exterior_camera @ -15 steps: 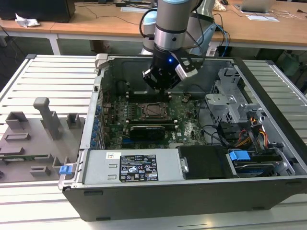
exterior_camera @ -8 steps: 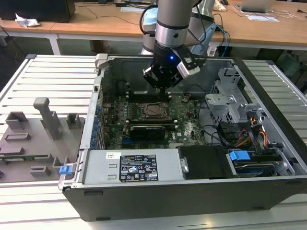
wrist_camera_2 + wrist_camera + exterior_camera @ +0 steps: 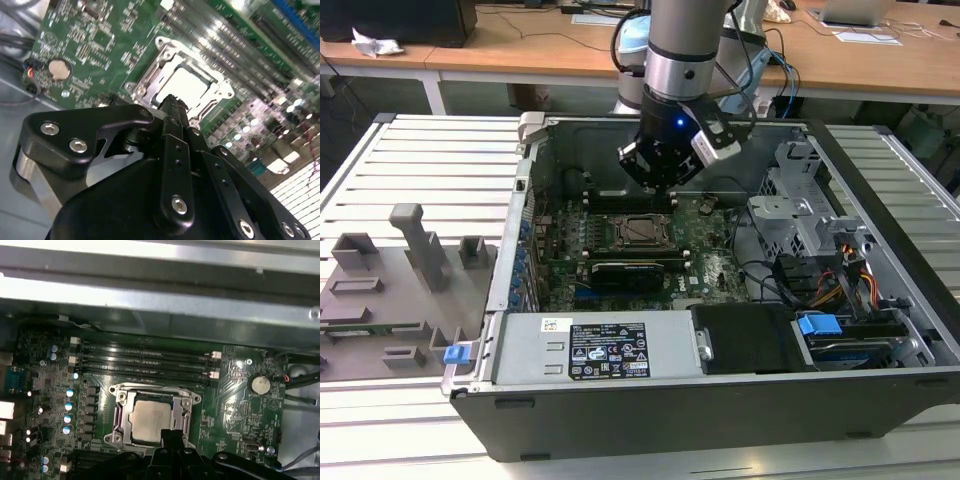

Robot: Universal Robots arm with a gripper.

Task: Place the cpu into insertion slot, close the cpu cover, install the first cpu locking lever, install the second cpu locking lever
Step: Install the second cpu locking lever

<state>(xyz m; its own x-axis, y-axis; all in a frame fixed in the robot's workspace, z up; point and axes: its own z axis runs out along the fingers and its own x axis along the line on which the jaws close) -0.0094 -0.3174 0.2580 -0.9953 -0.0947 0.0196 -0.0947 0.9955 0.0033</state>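
The cpu (image 3: pixel 150 416) lies flat in the insertion slot (image 3: pixel 116 439) on the green board, its silver-grey face up; it is also visible in the second wrist view (image 3: pixel 186 86) and the exterior view (image 3: pixel 642 230). The cpu cover (image 3: pixel 129 402) lies down flat around the chip as a silvery frame (image 3: pixel 150 75). My gripper (image 3: pixel 172 436) hangs just above the socket's edge with its black fingers pressed together and nothing between them; the tip (image 3: pixel 172 102) sits over the frame's rim. In the exterior view the gripper (image 3: pixel 656 186) hovers above the socket inside the case.
Long black memory slots (image 3: pixel 145 360) run beside the socket. A black card (image 3: pixel 625 270) stands in front of it. A drive cage (image 3: pixel 800 215), cables (image 3: pixel 820 280) and the power supply (image 3: pixel 600 350) line the case. A coin cell (image 3: pixel 260 384) sits on the board.
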